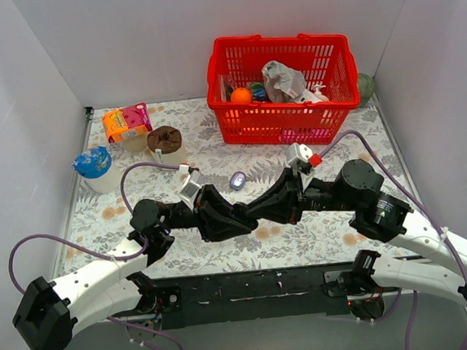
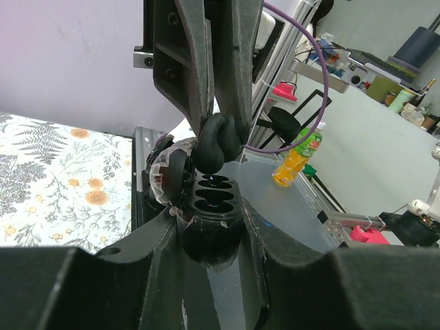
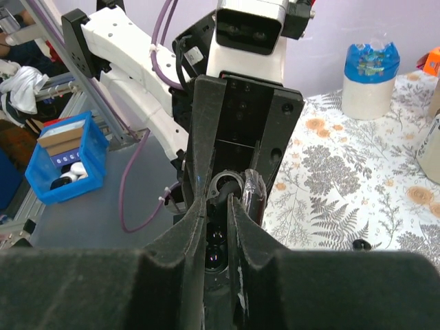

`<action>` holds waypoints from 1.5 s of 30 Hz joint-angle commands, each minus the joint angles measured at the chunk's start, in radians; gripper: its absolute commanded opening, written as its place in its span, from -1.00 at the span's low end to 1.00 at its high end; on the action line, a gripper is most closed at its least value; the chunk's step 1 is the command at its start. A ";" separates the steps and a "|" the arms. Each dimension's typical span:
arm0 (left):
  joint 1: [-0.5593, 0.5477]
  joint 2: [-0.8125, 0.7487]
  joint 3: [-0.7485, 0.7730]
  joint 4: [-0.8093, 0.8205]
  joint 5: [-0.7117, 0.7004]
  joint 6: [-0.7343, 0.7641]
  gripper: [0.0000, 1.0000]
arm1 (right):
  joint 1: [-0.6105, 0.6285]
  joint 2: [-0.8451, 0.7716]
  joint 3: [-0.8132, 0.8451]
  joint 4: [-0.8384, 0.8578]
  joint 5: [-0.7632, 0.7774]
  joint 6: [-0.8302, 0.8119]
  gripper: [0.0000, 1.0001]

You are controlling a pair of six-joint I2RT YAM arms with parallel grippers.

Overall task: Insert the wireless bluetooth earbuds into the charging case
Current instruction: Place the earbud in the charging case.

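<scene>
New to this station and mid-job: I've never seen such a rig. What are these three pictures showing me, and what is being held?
Two robot arms are bolted at the table's near edge. The top picture looks down on both; the other two come from a camera on each wrist. The left claw is shut on the open charging case, its two dark sockets showing. The right claw has its tips at the case; whether they pinch an earbud is hidden. On the flowered table lie a red basket, a blue-topped tub and a small purplish item.
</scene>
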 commanded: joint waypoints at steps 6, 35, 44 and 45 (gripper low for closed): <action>0.000 0.030 0.047 0.084 0.048 -0.053 -1.00 | -0.001 -0.019 -0.039 0.154 -0.003 -0.025 -0.97; 0.000 0.032 0.096 -0.005 0.030 0.018 -1.00 | 0.019 0.028 0.033 -0.057 0.002 -0.127 -0.97; 0.000 0.024 0.099 0.001 0.021 0.035 -1.00 | 0.019 0.017 0.051 -0.139 0.009 -0.167 -0.97; 0.000 0.024 0.099 0.003 0.019 0.035 -1.00 | 0.019 0.017 0.053 -0.150 0.009 -0.170 -0.97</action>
